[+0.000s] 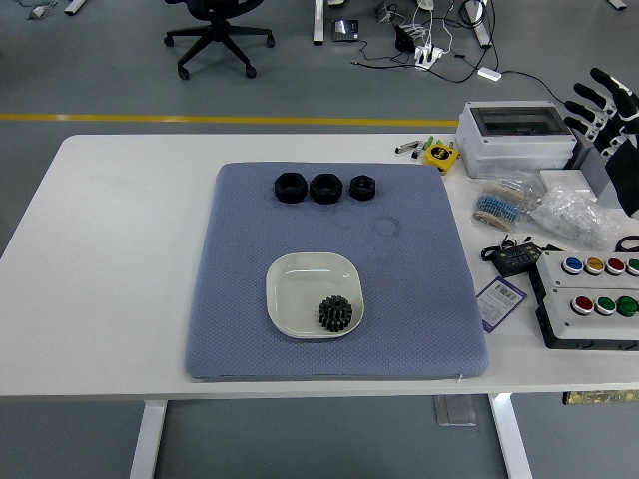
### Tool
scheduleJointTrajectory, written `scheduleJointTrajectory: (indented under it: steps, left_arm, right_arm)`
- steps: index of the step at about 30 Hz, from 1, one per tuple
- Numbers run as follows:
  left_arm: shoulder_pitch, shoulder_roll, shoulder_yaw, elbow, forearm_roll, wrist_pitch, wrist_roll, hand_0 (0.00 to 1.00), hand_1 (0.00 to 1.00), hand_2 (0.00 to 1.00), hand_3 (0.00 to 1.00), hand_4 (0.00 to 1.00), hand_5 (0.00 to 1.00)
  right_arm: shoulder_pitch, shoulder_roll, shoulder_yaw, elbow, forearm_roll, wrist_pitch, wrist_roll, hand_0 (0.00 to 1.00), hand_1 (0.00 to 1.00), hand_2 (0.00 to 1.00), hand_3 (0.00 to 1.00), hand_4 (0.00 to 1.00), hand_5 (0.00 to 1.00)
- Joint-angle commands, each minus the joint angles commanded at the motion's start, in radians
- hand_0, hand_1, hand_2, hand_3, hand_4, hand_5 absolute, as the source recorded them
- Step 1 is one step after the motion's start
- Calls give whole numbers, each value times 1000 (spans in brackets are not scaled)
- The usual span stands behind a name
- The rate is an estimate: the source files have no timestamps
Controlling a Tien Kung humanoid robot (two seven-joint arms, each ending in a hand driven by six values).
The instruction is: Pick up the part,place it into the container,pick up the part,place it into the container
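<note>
Risk: the right hand [605,105], at the table's far right edge with fingers spread and holding nothing, must reach across the cluttered right side; a low sweep could snag the bag of small parts [574,213] or button box [591,299]. The three black nuts [324,187] sit close together, so a wide grasp may knock a neighbour. They are hexagonal and matte, at 12 o'clock on the grey mat [240,299]. One black gear [336,313] lies in the white dish [295,284], toward 5 o'clock.
</note>
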Motion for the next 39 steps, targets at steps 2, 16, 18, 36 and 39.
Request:
scheduleJointTrajectory:
  steps: [2,16,18,36,39]
  left_arm:
    - [1,0,9,-1,-2,-1,-3,741,696,641,581,638,622]
    - [9,9,22,-2,18,-8,-8,741,701,641,581,638,621]
    - [11,13,16,-2,30,-10,-6,741,701,641,581,638,621]
    - [20,22,-1,-6,70,-21,0,741,708,650,582,637,619]
    - [17,20,8,-6,55,-19,-2,741,706,648,582,638,620]
  right_arm:
    - [-60,1,44,31,-22,-5,-2,906,862,888,951,998,998]
    - [-341,111,197,116,-156,-7,-13,929,865,889,957,998,998]
    - [-355,124,211,115,-166,-5,-14,929,865,889,957,998,998]
    - [-347,156,241,92,-186,7,-38,910,854,882,912,998,998]
    - [-344,156,241,92,-184,12,-42,900,843,881,880,998,998]
